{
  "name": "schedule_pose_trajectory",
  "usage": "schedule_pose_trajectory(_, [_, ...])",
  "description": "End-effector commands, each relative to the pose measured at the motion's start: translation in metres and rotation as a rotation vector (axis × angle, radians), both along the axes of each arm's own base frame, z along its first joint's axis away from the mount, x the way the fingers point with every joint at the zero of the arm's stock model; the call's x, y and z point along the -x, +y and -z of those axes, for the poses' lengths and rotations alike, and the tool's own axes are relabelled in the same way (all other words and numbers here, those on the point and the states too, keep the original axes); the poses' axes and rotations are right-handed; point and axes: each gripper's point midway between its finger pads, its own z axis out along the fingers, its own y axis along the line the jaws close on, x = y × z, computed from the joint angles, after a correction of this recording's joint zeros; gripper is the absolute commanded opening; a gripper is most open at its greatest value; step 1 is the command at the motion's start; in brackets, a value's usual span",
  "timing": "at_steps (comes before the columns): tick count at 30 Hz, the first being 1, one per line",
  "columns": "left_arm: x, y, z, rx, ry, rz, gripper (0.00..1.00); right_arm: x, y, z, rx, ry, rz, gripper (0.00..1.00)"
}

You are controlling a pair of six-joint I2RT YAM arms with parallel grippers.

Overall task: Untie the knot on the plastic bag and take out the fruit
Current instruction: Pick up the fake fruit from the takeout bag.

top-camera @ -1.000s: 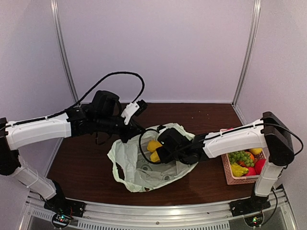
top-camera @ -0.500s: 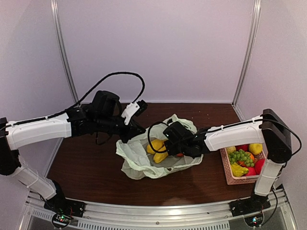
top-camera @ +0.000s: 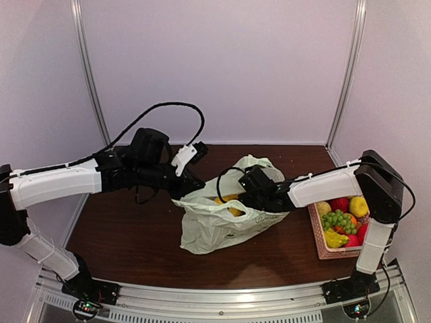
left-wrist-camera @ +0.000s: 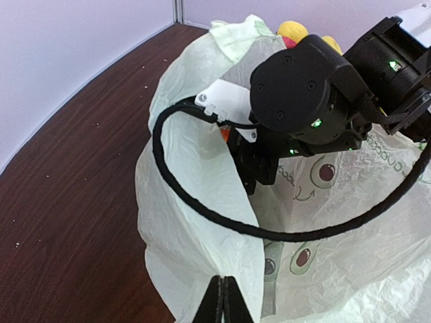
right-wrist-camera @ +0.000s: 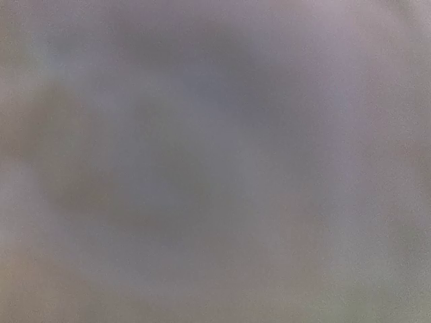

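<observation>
**On the dark table: bag mouth lifted, right arm reaching inside**

Across the middle of the brown table [top-camera: 114, 229] we see the plastic bag [top-camera: 219, 232], pale green and crinkled, with grey cartoon print on its inner wall. Its body lies on the wood, and its mouth is raised and stands open.

At the right edge of the table stands a pink basket [top-camera: 322, 247], well apart from the bag. It holds a green grape bunch [top-camera: 338, 221] with red and yellow pieces around it.

The right gripper [left-wrist-camera: 259, 168] reaches down into the open mouth. Its fingers are hidden by the plastic and its own camera gives only a grey blur, so we cannot tell if they are spread or pressed together. A black cable [left-wrist-camera: 202, 210] from this arm loops across the bag's rim.

The left gripper [left-wrist-camera: 222, 304] has its two fingers pressed together above a fold of the bag's edge, holding nothing.

Of the fruit [top-camera: 230, 200] we see only a yellow patch inside the mouth, just beside the right gripper.
</observation>
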Motion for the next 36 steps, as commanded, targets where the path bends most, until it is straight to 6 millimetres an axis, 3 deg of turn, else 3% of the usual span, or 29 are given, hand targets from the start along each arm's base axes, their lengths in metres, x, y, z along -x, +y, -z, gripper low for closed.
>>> schedule_pose_trajectory(1, [0.0,-0.004,-0.003,0.022,-0.005,0.006,0.0,-0.003,-0.003,0.017,-0.002,0.034,0.004,0.77])
schedule_pose_trajectory(5, [0.0,-0.004,-0.003,0.02,-0.006,0.005,0.0,0.0,0.001,0.011,-0.026,0.044,-0.022,0.59])
schedule_pose_trajectory(9, [0.0,-0.005,-0.001,0.019,0.001,0.008,0.0,0.008,0.01,-0.008,-0.08,0.03,-0.089,0.53])
schedule_pose_trajectory(18, [0.0,-0.006,0.002,0.014,0.009,0.008,0.0,0.052,0.046,-0.074,-0.294,-0.029,-0.313,0.51])
schedule_pose_trajectory(24, [0.0,-0.007,0.005,0.012,0.019,0.012,0.0,0.097,0.085,-0.143,-0.641,-0.084,-0.589,0.52])
schedule_pose_trajectory(31, [-0.001,-0.006,0.007,0.006,0.016,0.006,0.0,0.127,0.108,-0.186,-0.82,-0.084,-0.78,0.52])
schedule_pose_trajectory(36, [-0.003,-0.005,0.009,-0.005,0.016,-0.007,0.0,0.132,0.106,-0.205,-0.875,-0.116,-0.801,0.53])
